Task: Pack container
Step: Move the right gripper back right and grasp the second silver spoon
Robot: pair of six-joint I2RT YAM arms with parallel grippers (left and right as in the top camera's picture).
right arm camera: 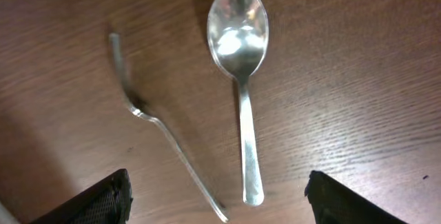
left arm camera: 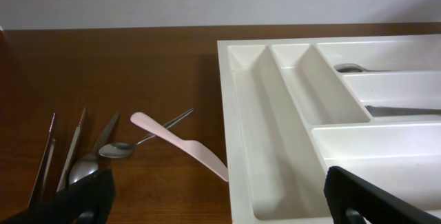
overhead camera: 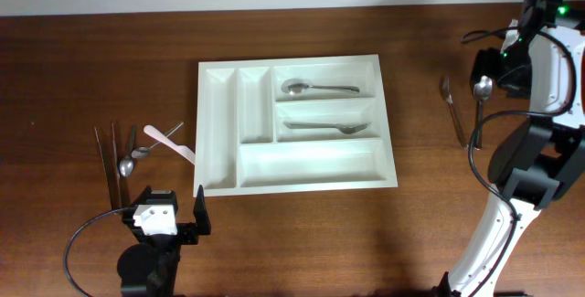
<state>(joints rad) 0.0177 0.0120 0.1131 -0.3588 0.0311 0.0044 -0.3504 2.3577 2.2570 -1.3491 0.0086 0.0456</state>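
Observation:
The white container [overhead camera: 219,142] lies mid-table; its upper long compartment holds a spoon [overhead camera: 315,88] and its middle one a fork [overhead camera: 329,128]. The two narrow compartments [left arm camera: 303,86] and the long front one hold nothing. My left gripper [overhead camera: 169,213] is open near the container's front left corner [left arm camera: 238,203], nothing between its fingers. On the bare wood at the right lie a spoon [right arm camera: 241,79] and a fork [right arm camera: 165,141]. My right gripper [right arm camera: 220,207] hovers open by the spoon's bowl, touching neither.
Left of the container lie a pale pink knife [left arm camera: 180,145], a spoon [left arm camera: 138,143], another spoon [left arm camera: 89,162] and two thin metal sticks [left arm camera: 52,158]. The right arm [overhead camera: 539,50] stands over the table's far right edge.

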